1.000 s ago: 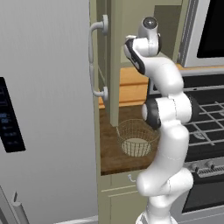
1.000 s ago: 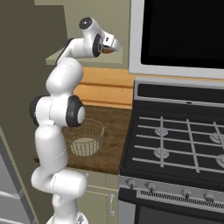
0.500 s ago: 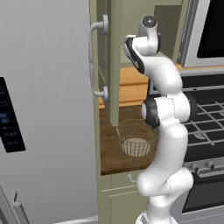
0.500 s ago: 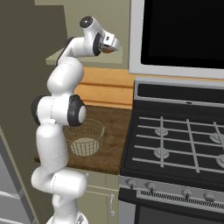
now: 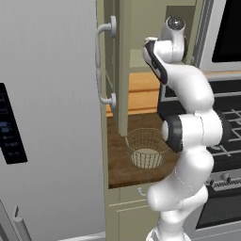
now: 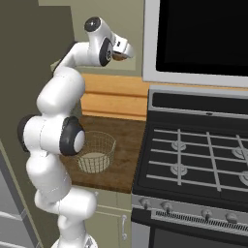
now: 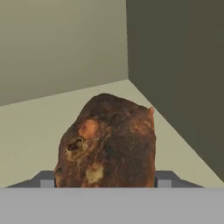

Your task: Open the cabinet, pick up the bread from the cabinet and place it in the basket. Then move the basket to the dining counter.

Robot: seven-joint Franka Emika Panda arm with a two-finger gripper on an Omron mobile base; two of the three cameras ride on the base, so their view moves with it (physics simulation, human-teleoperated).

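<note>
Bread [image 7: 107,142] on cabinet shelf [image 7: 26,131] sits between gripper [image 7: 103,183] fingers closed against its sides; lift straight, retreat clear of cabinet door [image 5: 120,66], then lower into basket [image 5: 147,148].

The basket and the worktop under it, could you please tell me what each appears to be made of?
The basket looks like thin tan wire mesh, see-through, with a pale solid base. The worktop looks like dark brown wood with a matte finish; faint grain streaks suggest it, though it is a rendered surface.
</note>
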